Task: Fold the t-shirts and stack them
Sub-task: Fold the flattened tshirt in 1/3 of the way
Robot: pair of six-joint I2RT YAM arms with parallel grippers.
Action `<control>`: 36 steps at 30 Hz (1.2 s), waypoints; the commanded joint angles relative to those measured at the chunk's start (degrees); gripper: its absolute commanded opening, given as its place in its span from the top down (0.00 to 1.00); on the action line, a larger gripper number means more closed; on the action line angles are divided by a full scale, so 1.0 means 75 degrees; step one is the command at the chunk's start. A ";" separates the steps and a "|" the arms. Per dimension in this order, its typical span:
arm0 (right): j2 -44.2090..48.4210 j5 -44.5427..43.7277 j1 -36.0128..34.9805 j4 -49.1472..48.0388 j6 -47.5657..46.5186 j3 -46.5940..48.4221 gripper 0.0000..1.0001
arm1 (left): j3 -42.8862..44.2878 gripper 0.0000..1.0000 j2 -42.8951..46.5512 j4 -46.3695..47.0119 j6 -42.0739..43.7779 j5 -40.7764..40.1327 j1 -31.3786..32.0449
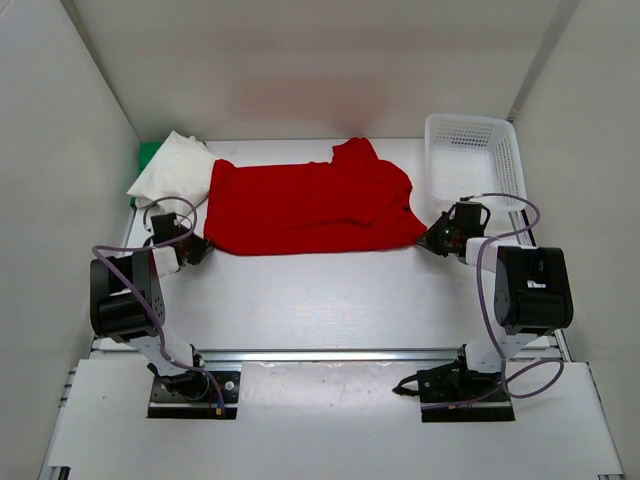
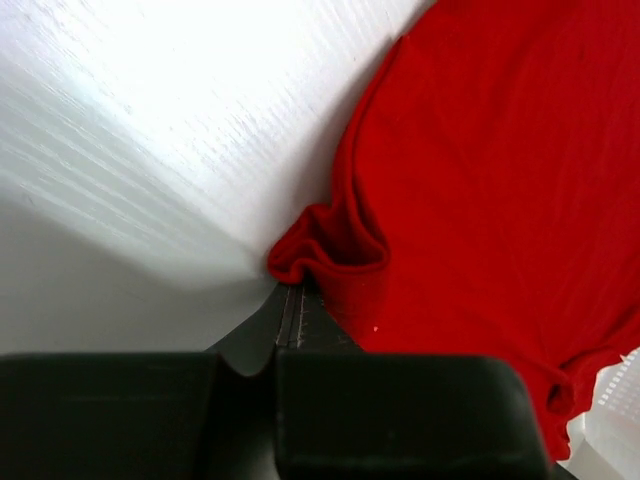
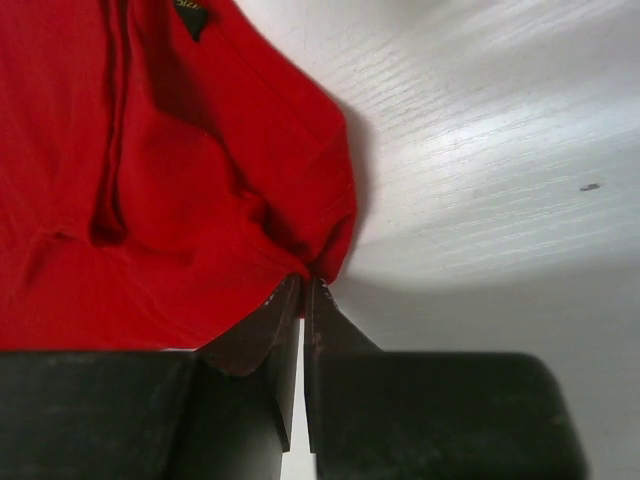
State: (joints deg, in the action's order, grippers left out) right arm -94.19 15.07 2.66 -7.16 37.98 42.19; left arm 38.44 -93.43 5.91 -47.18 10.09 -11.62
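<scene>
The red t-shirt lies spread across the middle of the table, partly folded. My left gripper is shut on its near left corner, and the cloth bunches at the fingertips. At the other end my right gripper is shut on the near right corner. The white t-shirt lies folded at the back left, and the green t-shirt peeks out from under it.
A white mesh basket stands at the back right, just behind my right arm. White walls close in the table on the left, back and right.
</scene>
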 commanded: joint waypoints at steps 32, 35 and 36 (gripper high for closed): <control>0.7578 -0.0438 0.1239 0.5150 0.0001 -0.2651 0.63 | -0.1939 0.35 0.5777 -0.5252 0.1228 -0.0382 -0.1147; 0.7368 -0.0428 0.1345 0.5150 -0.0305 -0.1938 0.40 | -0.1168 0.10 0.5742 -0.5603 0.1426 -0.0921 -0.0715; 0.7310 -0.0358 0.1310 0.5069 -0.0491 -0.1668 0.37 | -0.0769 0.13 0.5731 -0.5756 0.1485 -0.1143 -0.0469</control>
State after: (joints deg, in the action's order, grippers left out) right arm -38.81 13.82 12.23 30.41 38.30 23.97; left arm 25.52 -51.07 -33.41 -37.76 6.87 -18.55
